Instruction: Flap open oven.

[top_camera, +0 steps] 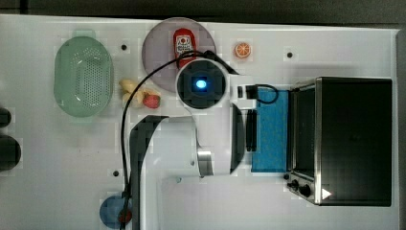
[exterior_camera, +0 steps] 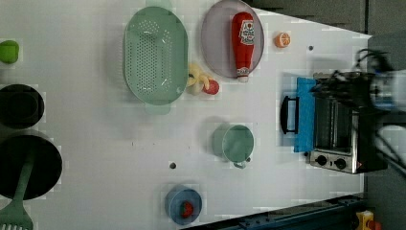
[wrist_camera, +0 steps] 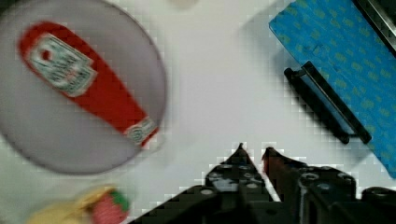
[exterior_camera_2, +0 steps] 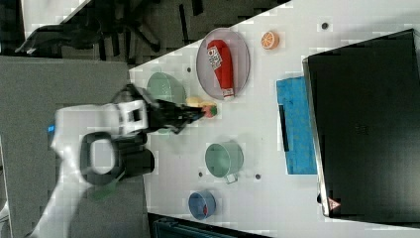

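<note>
A: Black fingertips of the hand sit nearly together in the wrist view, a thin gap between them, nothing held, above the white counter.

B: And the oven?

A: At 3 o'clock in the top view. Its blue glass door lies flapped down flat, bar handle towards the arm.

B: Farther out?

A: A ketchup bottle lies on a grey plate; at 12 o'clock in the top view, an orange slice.
</note>
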Controlling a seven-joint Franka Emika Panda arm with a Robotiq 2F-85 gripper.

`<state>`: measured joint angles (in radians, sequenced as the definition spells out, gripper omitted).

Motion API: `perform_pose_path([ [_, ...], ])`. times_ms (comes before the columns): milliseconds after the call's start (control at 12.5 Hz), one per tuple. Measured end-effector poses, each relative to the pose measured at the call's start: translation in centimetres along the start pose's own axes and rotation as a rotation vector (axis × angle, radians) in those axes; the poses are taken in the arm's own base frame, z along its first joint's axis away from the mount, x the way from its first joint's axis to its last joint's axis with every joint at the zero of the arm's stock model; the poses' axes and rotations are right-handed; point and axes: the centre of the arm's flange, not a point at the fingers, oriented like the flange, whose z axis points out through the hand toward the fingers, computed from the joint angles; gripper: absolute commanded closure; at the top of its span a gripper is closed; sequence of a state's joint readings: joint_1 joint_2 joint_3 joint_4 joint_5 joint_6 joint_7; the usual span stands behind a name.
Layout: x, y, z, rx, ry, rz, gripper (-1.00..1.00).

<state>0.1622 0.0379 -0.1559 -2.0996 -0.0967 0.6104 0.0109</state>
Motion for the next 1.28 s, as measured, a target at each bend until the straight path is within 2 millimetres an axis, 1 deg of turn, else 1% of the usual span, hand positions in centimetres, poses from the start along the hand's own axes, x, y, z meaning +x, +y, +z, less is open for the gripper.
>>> perform_pose_path([
  [160,-0.1,1.8,-5.5,0.029,-0.009,0.034,0.65],
  [400,-0.7,5.9,-11.7,0.001,-0.067,0.120,0.65],
  [560,-1.3,7.7,-14.5,-0.023,-0.111,0.144,0.65],
  [720,-1.9,7.9,-16.9,-0.017,-0.120,0.154,0.65],
  [880,-2.2,7.9,-18.5,0.007,-0.108,0.154,0.65],
  [960,-2.2,7.8,-18.7,0.014,-0.106,0.155,0.65],
  [1120,-2.1,8.0,-18.2,0.000,-0.112,0.159,0.65],
  [1280,-2.2,7.6,-17.7,-0.008,-0.119,0.156,0.65],
])
